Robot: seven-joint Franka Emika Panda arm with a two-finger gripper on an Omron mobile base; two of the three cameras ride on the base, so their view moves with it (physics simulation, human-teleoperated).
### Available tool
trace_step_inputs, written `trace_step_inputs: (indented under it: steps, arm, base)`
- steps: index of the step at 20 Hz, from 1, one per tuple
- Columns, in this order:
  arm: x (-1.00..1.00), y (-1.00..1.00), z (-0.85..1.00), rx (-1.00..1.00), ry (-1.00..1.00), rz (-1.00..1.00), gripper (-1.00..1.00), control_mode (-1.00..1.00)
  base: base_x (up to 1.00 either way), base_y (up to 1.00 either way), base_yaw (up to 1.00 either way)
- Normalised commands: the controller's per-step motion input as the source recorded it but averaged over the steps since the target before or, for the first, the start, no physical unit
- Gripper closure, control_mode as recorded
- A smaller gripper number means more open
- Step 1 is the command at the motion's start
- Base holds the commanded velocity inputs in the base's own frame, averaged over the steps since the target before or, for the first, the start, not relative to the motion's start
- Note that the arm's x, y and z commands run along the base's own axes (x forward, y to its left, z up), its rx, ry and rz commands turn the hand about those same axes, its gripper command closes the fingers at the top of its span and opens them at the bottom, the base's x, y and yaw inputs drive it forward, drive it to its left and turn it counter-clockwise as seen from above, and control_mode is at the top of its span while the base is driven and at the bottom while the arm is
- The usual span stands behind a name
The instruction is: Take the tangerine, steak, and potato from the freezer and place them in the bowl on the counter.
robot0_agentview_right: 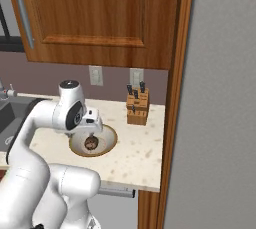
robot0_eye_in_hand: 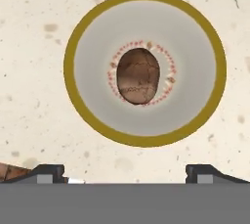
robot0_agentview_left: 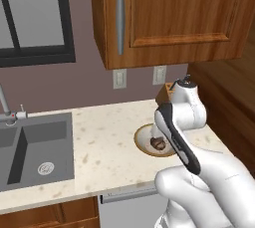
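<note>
Below, in the hand view, the potato (robot0_eye_in_hand: 138,76) is seen as a dull brown oval with a cracked, rough skin; it lies in the middle of the bowl (robot0_eye_in_hand: 93,37), directly on the bottom (robot0_eye_in_hand: 167,66), of which a printed red-dotted ring is shown around it; the bowl is pale inside with a browner rim, and it is set on the beige speckled counter (robot0_eye_in_hand: 34,47), near a knife block (robot0_agentview_right: 137,105); the gripper (robot0_eye_in_hand: 124,171) is held above the bowl with its fingers spread wide and nothing between them.
</note>
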Motion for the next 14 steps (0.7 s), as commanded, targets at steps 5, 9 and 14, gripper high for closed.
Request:
trace_step_inputs:
  steps: [5,9,14]
  arm:
    - [-1.0,-0.2,0.43,0.0,-0.07,-0.03,-1.0,-1.0]
    - [-0.91,-0.05,0.54,0.0,-0.08,-0.1,-1.0,-1.0]
    - [-0.44,0.0,0.72,0.0,-0.07,-0.13,-1.0,-1.0]
  base:
    - [0.0,0.0,0.0]
    - [0.0,0.0,0.0]
    - [0.0,0.0,0.0]
